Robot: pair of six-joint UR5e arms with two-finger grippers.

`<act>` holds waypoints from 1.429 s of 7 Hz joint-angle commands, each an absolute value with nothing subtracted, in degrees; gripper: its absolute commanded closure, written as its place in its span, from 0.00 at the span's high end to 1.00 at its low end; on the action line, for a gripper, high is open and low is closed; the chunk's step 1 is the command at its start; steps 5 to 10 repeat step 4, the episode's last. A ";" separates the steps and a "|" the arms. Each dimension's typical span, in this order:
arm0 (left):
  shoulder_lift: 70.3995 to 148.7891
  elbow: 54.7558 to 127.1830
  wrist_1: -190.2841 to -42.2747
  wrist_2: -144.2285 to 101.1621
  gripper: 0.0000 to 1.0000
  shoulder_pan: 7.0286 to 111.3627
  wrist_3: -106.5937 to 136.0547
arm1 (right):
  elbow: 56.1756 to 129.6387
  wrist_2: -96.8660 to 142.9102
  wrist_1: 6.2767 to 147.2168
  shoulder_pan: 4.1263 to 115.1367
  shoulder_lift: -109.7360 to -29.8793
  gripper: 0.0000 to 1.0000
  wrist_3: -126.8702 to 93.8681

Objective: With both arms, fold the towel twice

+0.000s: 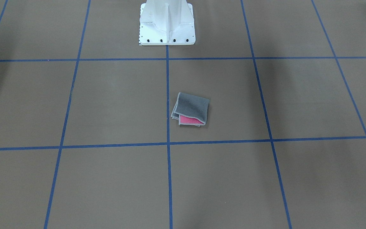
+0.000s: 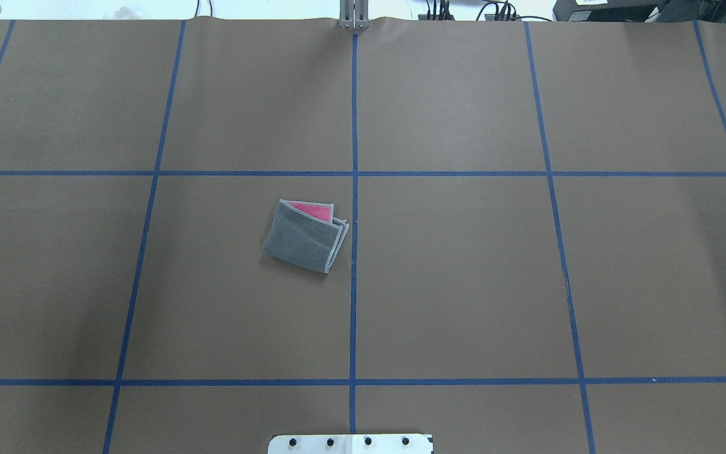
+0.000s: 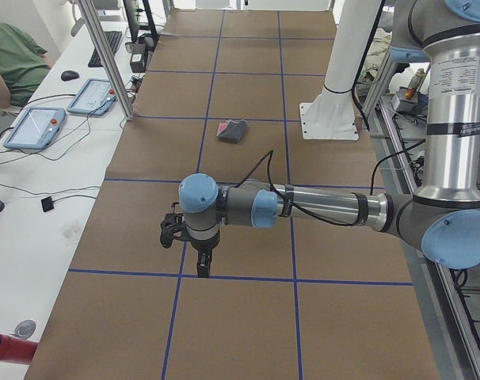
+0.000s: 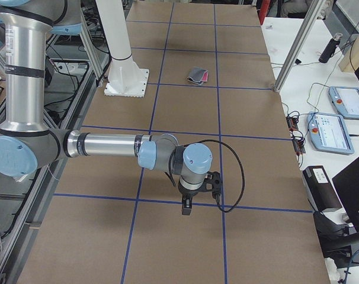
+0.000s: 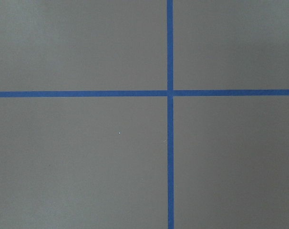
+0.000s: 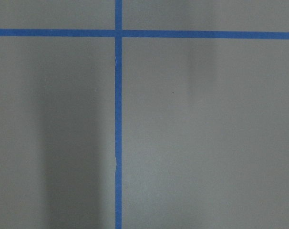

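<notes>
The towel (image 1: 190,109) lies folded into a small square near the table's middle, dark grey face up with a pink strip showing at one edge. It also shows in the overhead view (image 2: 305,235), the left side view (image 3: 233,131) and the right side view (image 4: 198,76). My left gripper (image 3: 203,265) hangs over the table's left end, far from the towel. My right gripper (image 4: 186,207) hangs over the right end, also far from it. Both show only in the side views, so I cannot tell if they are open or shut. Neither touches the towel.
The white pedestal base (image 1: 167,24) stands at the robot's edge of the brown table (image 2: 464,284) with blue tape grid lines. Tablets (image 3: 36,127) and a keyboard (image 3: 105,46) lie on a side bench. A person (image 3: 9,63) sits there.
</notes>
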State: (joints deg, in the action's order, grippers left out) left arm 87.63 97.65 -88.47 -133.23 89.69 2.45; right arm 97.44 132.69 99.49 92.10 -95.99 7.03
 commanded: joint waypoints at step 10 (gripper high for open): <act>88.33 97.56 -88.50 -133.15 1.00 89.12 2.46 | 97.73 132.80 99.40 92.11 -95.01 0.99 7.29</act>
